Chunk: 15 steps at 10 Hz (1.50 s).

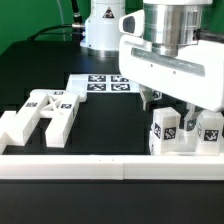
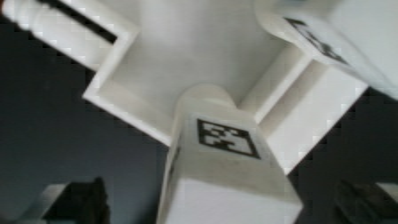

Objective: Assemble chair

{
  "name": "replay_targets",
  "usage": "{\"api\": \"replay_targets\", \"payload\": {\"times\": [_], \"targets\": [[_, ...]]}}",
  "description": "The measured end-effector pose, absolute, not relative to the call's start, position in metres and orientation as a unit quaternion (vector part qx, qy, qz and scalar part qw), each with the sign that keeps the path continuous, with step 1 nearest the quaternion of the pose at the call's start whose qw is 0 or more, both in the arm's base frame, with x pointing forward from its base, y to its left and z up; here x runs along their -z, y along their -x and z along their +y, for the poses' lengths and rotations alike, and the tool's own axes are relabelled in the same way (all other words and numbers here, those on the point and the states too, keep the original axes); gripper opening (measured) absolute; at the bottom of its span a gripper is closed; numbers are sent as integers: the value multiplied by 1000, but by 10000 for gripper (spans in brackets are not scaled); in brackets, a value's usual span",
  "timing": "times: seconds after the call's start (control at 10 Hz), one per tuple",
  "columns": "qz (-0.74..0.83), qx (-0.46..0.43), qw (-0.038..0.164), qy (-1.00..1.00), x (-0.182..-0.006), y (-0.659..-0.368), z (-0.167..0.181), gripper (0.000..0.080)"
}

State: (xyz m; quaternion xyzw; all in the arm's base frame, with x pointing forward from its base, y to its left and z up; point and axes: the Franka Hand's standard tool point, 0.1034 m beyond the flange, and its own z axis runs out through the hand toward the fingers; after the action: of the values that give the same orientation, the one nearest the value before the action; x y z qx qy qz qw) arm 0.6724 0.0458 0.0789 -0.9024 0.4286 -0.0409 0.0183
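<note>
Two groups of white chair parts sit on the black bench (image 1: pixel 110 128), with no finished chair anywhere.

- **Border rail:** Nearest, the border rail (image 1: pixel 100 166) runs across 6 o'clock of the exterior view.
- **Flat group:** Just behind the rail at 8 o'clock is the flat group (image 1: pixel 42 112), tagged bars and blocks lying down and touching each other. It looks joined, but the seams are too small to confirm.
- **Upright group:** At 4 o'clock is the upright group (image 1: pixel 166 131), tagged blocks standing side by side near the rail, partly hidden by the arm.
- **Fingers:** The fingers (image 1: pixel 148 98) hang right over the upright group, spread wide and pinching nothing.
- **Wrist view:** The tagged bar (image 2: pixel 222 150) runs between the two dark fingers (image 2: pixel 71 200), apart from both as far as the blur allows. Its far end meets a wider white plate (image 2: pixel 169 55) with a raised edge. I cannot tell whether the bar is fully seated in the plate.
- **Farther back:** Around 12 o'clock the marker board (image 1: pixel 100 83) lies flat on the bench, then the robot base (image 1: pixel 103 25).

**Progress, judged:** Roughly midway.
- **Done:** Some pieces look mated into two sub-assemblies, and the bar stands against the plate without being held.
- **Left:** The flat group is well apart from the upright one and has to be brought over and joined. Nothing yet reads as seat, back and legs together.
</note>
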Motion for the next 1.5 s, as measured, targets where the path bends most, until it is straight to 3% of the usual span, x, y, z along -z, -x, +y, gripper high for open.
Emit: {"api": "replay_targets", "payload": {"times": [1.0, 1.2, 1.4, 1.5], "targets": [[-4, 45, -8, 999, -78, -673, 36, 649], [-31, 45, -10, 998, -78, -673, 34, 624], [-29, 45, -9, 999, -78, -673, 34, 291], [-24, 45, -9, 999, -78, -673, 34, 291]]}}
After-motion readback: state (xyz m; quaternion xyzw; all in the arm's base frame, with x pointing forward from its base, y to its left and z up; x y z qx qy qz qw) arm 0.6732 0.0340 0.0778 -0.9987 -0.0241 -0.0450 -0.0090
